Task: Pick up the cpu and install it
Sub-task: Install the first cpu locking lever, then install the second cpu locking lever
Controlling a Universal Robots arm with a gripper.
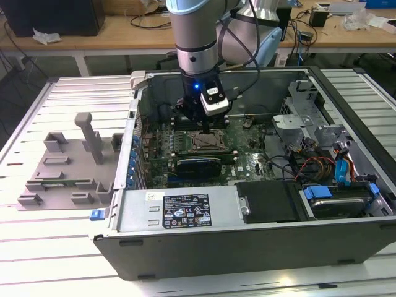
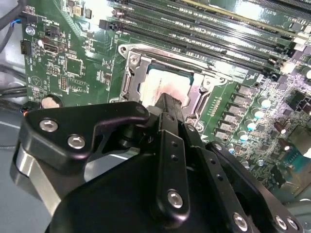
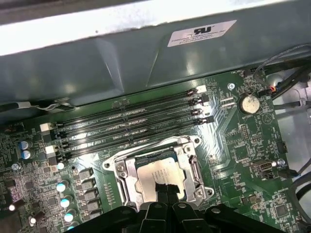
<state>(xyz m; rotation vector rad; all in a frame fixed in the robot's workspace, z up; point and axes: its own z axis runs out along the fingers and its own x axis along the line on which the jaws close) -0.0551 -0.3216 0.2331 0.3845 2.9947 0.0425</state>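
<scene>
First wrist view: gripper (image 3: 164,190) with fingers drawn narrowly together, tips down on the cpu (image 3: 158,175) seated inside the socket frame (image 3: 124,171), grasp itself unclear.

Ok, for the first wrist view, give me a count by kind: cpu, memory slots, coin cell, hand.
cpu, sitting in the socket: 1
memory slots: 4
coin cell: 1
hand, over the cpu: 1
Total: 7
</scene>
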